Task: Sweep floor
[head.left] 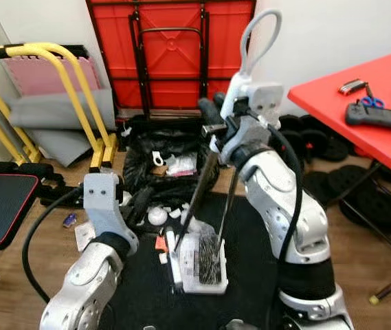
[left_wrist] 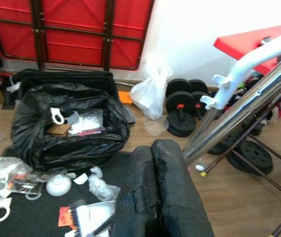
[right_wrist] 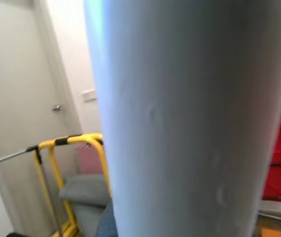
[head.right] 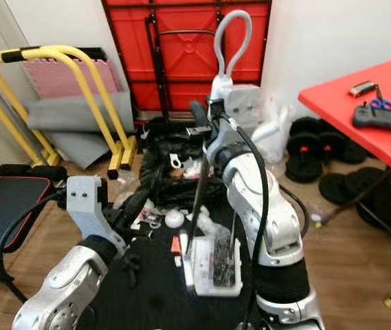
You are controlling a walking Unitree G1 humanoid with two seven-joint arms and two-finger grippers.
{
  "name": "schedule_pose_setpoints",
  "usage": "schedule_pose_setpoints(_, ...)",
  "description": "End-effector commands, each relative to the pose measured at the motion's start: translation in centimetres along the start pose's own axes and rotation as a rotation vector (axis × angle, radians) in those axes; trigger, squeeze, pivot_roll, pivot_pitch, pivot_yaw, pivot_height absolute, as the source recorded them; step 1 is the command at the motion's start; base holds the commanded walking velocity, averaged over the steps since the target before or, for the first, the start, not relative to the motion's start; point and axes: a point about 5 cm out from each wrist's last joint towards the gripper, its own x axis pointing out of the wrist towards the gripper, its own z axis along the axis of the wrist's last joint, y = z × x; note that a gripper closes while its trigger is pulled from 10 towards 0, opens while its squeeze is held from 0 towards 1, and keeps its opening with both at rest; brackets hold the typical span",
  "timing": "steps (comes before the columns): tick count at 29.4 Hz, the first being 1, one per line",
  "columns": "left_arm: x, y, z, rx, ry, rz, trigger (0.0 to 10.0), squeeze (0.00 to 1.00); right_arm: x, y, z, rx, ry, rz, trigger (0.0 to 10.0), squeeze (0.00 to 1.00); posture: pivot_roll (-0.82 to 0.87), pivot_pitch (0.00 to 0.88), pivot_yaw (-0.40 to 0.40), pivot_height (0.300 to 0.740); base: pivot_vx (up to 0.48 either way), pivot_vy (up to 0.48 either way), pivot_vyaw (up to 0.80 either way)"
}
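Behind our raised right arm, part of the black mat (head.left: 250,234) and the litter on it is hidden, and in the right wrist view a pale grey handle (right_wrist: 189,118) stands so close to the lens that we cannot tell how this gripper's fingers are set. Our right gripper (head.left: 217,124) is lifted high at the top of the broom handle (head.left: 253,38), whose grey loop rises above it; thin metal poles (head.left: 202,185) go down from there to the white dustpan (head.left: 202,265) on the mat, with dark bristles inside it. Our left arm is bent low, and the left gripper (left_wrist: 155,192) points over the mat, its two black fingers (left_wrist: 175,197) pressed together on nothing. Beyond the mat lies an open black rubbish bag (left_wrist: 66,123) holding white scraps and a piece of cardboard. White bits of litter (left_wrist: 59,183) lie on the mat just before the bag.
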Motion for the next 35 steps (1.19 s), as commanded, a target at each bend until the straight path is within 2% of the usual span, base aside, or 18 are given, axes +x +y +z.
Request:
schedule_pose_setpoints(1,-0.1,0.2,-0.4,0.007,0.019,0.009,10.0,0.00,0.0,-0.2,0.3,0.027,-0.029,-0.007,10.0,0.00,-0.14,0.117,0.002,0.740,0.000,0.000,0.00)
schedule_pose_setpoints(3,-0.1,0.2,-0.4,0.010,0.015,0.013,10.0,0.00,-0.1,-0.7,-0.4,0.015,0.049,-0.004,10.0,0.00,-0.14,0.117,-0.001,0.740,0.000,0.000,0.00)
schedule_pose_setpoints(4,-0.1,0.2,-0.3,0.013,0.011,0.018,10.0,0.00,-0.1,-0.9,-0.7,-0.025,0.087,0.037,10.0,0.00,-0.14,0.117,-0.002,0.740,0.000,0.000,0.00)
schedule_pose_setpoints(6,-0.2,0.3,-0.3,0.015,0.009,0.022,10.0,0.00,-0.1,-1.0,-0.9,-0.052,0.109,0.066,10.0,0.00,-0.14,0.118,-0.005,0.740,0.000,0.000,0.00)
schedule_pose_setpoints(9,-0.3,0.3,-0.2,0.019,0.002,0.033,10.0,0.00,-0.2,-1.0,-0.7,-0.016,0.073,0.132,10.0,0.00,-0.14,0.118,-0.006,0.740,0.000,0.000,0.00)
schedule_pose_setpoints(11,-0.3,0.3,-0.2,0.019,0.002,0.033,10.0,0.00,-0.2,-1.0,-0.7,-0.016,0.073,0.132,10.0,0.00,-0.14,0.118,-0.006,0.740,0.000,0.000,0.00)
schedule_pose_setpoints(14,-0.4,0.3,-0.2,0.026,-0.002,0.039,10.0,0.00,-0.7,-0.6,0.0,0.055,-0.010,0.243,10.0,0.00,-0.14,0.118,-0.007,0.740,0.000,0.000,0.00)
schedule_pose_setpoints(16,-0.4,0.4,-0.3,0.031,0.002,0.040,10.0,0.00,-0.8,-0.6,0.1,0.056,-0.017,0.260,10.0,0.00,-0.14,0.116,-0.006,0.740,0.000,0.000,0.00)
schedule_pose_setpoints(18,-0.4,0.4,-0.3,0.034,0.005,0.041,10.0,0.00,-0.9,-0.6,0.1,0.053,-0.016,0.268,10.0,0.00,-0.14,0.116,-0.006,0.740,0.000,0.000,0.00)
schedule_pose_setpoints(24,-0.7,0.2,-0.5,0.040,0.011,0.028,10.0,0.00,-1.0,-0.8,0.3,0.042,-0.024,0.276,10.0,0.00,-0.14,0.112,-0.006,0.740,0.000,0.000,0.80)
schedule_pose_setpoints(27,-0.9,0.1,-0.6,0.041,0.013,0.022,10.0,0.00,-1.0,-0.9,0.3,0.046,-0.028,0.278,10.0,0.00,-0.14,0.109,-0.006,0.740,0.304,0.000,0.00)
schedule_pose_setpoints(35,-1.1,-0.2,-0.9,0.030,0.018,0.000,10.0,0.00,-0.8,-0.7,0.1,0.076,-0.016,0.273,10.0,0.00,-0.14,0.100,-0.005,0.740,0.355,0.000,0.66)
